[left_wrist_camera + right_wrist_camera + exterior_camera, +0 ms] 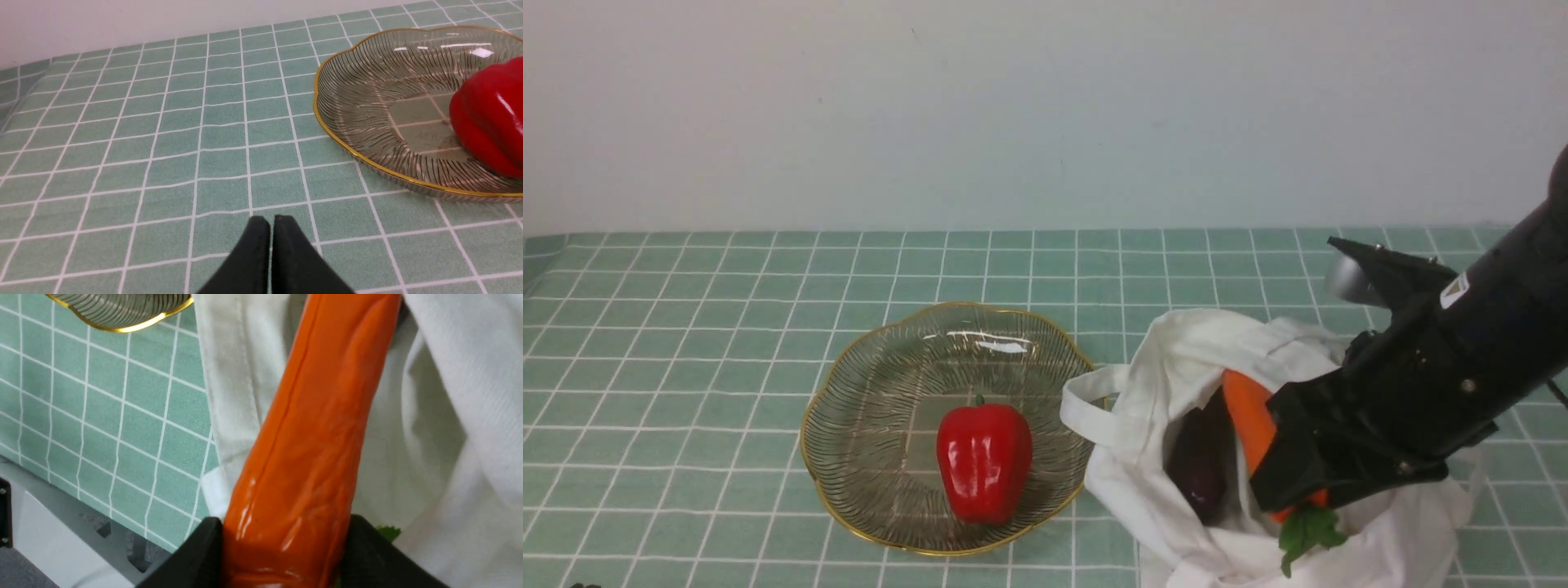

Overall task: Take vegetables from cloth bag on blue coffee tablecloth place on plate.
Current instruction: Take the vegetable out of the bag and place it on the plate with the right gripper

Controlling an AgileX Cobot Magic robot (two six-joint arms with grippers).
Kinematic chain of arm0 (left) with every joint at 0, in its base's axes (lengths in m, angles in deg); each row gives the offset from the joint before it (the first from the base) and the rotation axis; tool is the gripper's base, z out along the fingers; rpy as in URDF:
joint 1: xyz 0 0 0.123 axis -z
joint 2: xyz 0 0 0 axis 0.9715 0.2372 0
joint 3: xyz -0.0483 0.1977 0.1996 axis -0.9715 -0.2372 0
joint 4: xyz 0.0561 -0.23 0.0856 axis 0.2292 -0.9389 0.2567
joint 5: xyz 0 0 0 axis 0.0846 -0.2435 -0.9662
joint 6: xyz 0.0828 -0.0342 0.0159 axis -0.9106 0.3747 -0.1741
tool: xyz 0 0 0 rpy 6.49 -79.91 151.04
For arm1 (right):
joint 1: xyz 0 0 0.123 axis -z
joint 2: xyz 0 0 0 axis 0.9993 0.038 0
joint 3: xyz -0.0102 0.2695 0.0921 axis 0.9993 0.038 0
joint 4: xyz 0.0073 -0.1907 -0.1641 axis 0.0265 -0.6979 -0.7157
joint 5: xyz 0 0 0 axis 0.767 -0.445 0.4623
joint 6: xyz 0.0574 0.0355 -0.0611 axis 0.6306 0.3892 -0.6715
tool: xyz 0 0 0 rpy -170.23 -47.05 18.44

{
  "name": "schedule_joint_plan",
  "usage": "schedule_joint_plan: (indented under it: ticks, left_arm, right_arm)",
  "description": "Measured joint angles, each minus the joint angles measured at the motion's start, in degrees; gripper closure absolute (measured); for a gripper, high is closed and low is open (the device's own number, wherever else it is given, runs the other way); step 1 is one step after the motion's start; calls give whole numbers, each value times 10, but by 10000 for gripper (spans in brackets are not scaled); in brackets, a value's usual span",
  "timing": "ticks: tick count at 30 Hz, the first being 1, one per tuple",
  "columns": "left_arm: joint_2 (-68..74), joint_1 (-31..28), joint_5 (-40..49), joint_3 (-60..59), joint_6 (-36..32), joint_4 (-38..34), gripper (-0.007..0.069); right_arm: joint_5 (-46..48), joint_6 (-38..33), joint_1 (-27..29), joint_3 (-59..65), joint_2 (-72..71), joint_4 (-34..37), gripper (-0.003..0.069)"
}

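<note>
The white cloth bag [1168, 367] lies open on the teal checked tablecloth [686, 327], right of the gold-rimmed glass plate [866, 384]. My right gripper [1290, 482] is shut on the orange carrot [1250, 412] near its green leafy top [1307, 531], over the bag's mouth; in the right wrist view the carrot [310, 437] sits between the black fingers [196, 555]. The dark purple eggplant [1201, 478] lies inside the bag. The light-green piece is hidden. My left gripper [271, 222] is shut and empty, low over the cloth, left of the plate [347, 147].
A red toy pepper [984, 461] lies in the plate, also seen in the left wrist view [490, 118]. A white wall stands behind the table. The table's grey front edge [61, 522] shows in the right wrist view.
</note>
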Motion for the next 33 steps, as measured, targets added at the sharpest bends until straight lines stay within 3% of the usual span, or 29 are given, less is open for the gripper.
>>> schedule_joint_plan:
  ticks: [6, 12, 16, 22, 27, 33]
  left_arm:
    - [0, 0, 0, 0, 0, 0, 632]
    - [0, 0, 0, 0, 0, 0, 632]
    - [0, 0, 0, 0, 0, 0, 632]
    - [0, 0, 0, 0, 0, 0, 632]
    - [0, 0, 0, 0, 0, 0, 632]
    - [0, 0, 0, 0, 0, 0, 632]
  right_arm:
    - [-4, -37, 0, 0, -23, 26, 323]
    - [-82, -77, 0, 0, -28, 54, 323]
    - [-130, -97, -1, 0, -28, 113, 323]
    - [-182, -199, -48, -24, -3, 202, 323]
    - [-187, -199, -101, -111, 83, 172, 323]
    - [-180, -69, -129, -230, 225, 53, 323]
